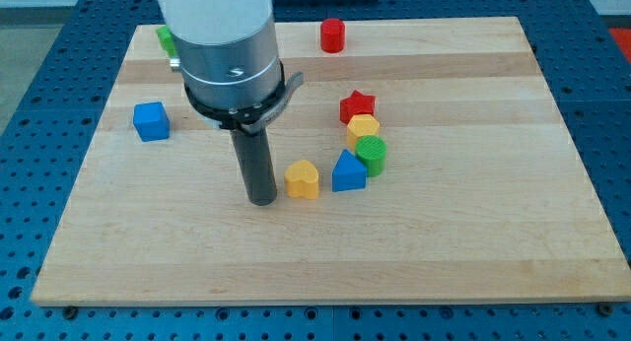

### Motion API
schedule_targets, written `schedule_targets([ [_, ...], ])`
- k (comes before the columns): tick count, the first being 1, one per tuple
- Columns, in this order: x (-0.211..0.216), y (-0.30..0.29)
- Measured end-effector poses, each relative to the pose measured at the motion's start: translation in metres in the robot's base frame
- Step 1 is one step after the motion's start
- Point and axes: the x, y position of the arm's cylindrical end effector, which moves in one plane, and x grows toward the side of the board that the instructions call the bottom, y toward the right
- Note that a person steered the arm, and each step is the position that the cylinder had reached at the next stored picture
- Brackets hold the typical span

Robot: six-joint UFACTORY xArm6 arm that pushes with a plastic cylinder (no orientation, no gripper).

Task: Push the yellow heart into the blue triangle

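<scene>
Pale wood makes up the bench [473, 242], a planked board lying on a blue perforated surface [30, 134]. My tip [263, 200] rests on the board just to the view's left of the yellow heart-shaped block [303, 179], close beside it; I cannot tell whether the two touch. This rig carries no gripper, only the dark rod [254, 164] under a grey cylindrical housing [229, 55], so nothing is held.

The yellow heart sits just left of the blue triangular block [347, 171]; a narrow gap appears to separate them. On the triangle's right, touching or nearly so, stands a green cylindrical block [372, 154]. Directly above the green cylinder lies a yellow block of hexagonal shape [362, 128], and above that a red star-shaped block [357, 106]; these three form a close column.

Well apart, at the view's left, is a blue cube [151, 121]. A red cylindrical block [333, 34] stands near the board's top edge. A green block [166, 38], its shape unclear, shows partly behind the housing at the top left.
</scene>
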Motion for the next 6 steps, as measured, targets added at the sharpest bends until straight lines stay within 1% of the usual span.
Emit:
schedule_targets([
  [3,-0.006,0.026],
  [4,-0.006,0.026],
  [5,-0.004,0.009],
  [6,0.018,0.0],
])
